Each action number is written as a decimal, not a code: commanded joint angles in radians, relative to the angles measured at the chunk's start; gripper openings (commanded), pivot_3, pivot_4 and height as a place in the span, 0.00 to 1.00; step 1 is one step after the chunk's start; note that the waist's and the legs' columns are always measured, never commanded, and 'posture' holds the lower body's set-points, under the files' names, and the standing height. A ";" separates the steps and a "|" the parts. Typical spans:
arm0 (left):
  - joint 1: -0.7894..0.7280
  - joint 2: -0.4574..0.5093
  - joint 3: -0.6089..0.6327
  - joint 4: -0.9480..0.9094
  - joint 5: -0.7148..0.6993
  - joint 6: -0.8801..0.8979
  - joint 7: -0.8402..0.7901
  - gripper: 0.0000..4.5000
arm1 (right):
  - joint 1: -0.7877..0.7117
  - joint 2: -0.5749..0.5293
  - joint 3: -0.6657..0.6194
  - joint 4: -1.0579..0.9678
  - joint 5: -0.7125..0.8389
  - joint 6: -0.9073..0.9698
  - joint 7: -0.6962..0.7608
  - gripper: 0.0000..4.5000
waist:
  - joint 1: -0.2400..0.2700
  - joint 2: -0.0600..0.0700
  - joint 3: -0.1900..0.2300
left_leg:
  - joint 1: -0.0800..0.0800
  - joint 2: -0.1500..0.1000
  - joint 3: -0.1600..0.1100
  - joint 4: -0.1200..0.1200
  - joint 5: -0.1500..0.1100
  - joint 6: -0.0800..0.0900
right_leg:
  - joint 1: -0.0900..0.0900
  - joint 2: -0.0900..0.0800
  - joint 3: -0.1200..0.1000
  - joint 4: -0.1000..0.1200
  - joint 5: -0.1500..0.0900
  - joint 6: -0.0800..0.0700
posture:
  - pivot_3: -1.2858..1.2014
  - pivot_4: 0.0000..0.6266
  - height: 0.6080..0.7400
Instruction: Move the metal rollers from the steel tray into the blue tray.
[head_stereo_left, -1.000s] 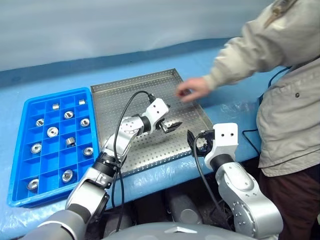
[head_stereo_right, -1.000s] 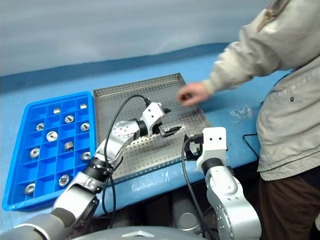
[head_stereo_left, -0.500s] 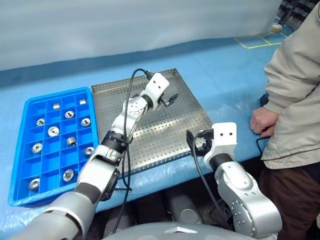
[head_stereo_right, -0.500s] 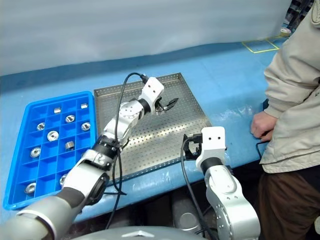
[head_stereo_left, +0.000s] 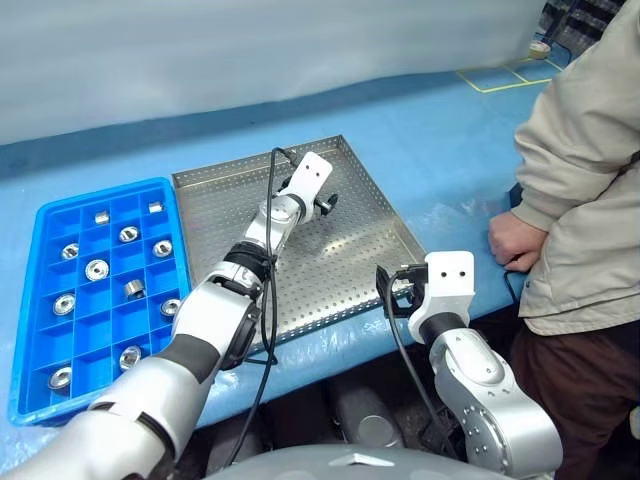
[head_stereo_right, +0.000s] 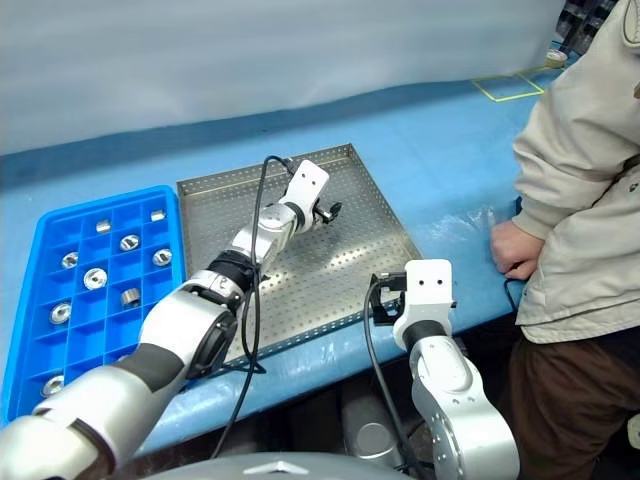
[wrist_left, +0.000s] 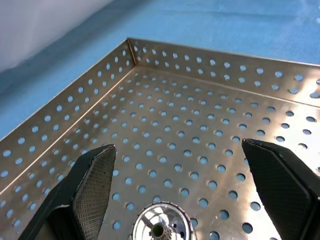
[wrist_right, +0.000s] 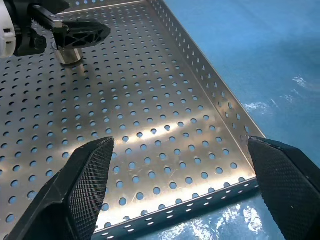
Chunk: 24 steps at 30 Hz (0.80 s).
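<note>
- The blue tray lies at the far left on the blue table, its long side just beside the steel tray.
- Metal rollers sit one to a compartment in the blue tray, about ten of them, scattered over the grid with bare compartments between them.
- The steel tray stands to the right of the blue one, its perforated floor largely bare.
- The left gripper reaches out over the far half of the steel tray, fingers spread wide and gripping nothing.
- In the left wrist view one roller stands upright on the tray floor between the two spread pads, touching neither, with the tray's far corner beyond it.
- The right wrist view shows the same roller under the tips of the left gripper, partly hidden by them.
- The right gripper hangs near the steel tray's near right corner, fingers spread wide and empty, over the tray's rim.
- A person in a beige jacket stands at the far right, one hand resting on the table edge, well apart from both trays.
</note>
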 joint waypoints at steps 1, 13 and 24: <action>-0.020 -0.004 0.038 0.010 -0.008 -0.007 0.041 0.98 | -0.001 0.006 -0.002 -0.048 -0.005 -0.016 -0.008 1.00 | -0.006 0.000 0.000 | 0.000 0.000 0.000 0.000 0.000 0.000 | 0.000 0.000 0.000 0.000 0.000 0.000 | 0.35 0.24 1.00; 0.006 -0.008 0.140 0.053 -0.053 0.077 0.063 0.98 | -0.006 0.003 -0.002 -0.041 -0.002 -0.014 -0.005 1.00 | -0.016 0.000 0.000 | 0.000 0.000 0.000 0.000 0.000 0.000 | 0.000 0.000 0.000 0.000 0.000 0.000 | 0.36 0.24 1.00; 0.007 -0.017 0.180 0.039 -0.074 0.117 0.048 0.39 | -0.004 0.008 -0.007 -0.043 -0.003 -0.013 -0.009 1.00 | -0.017 0.000 0.000 | 0.001 0.000 0.000 0.000 0.000 0.000 | 0.001 0.000 0.000 0.001 0.000 0.000 | 0.36 0.24 1.00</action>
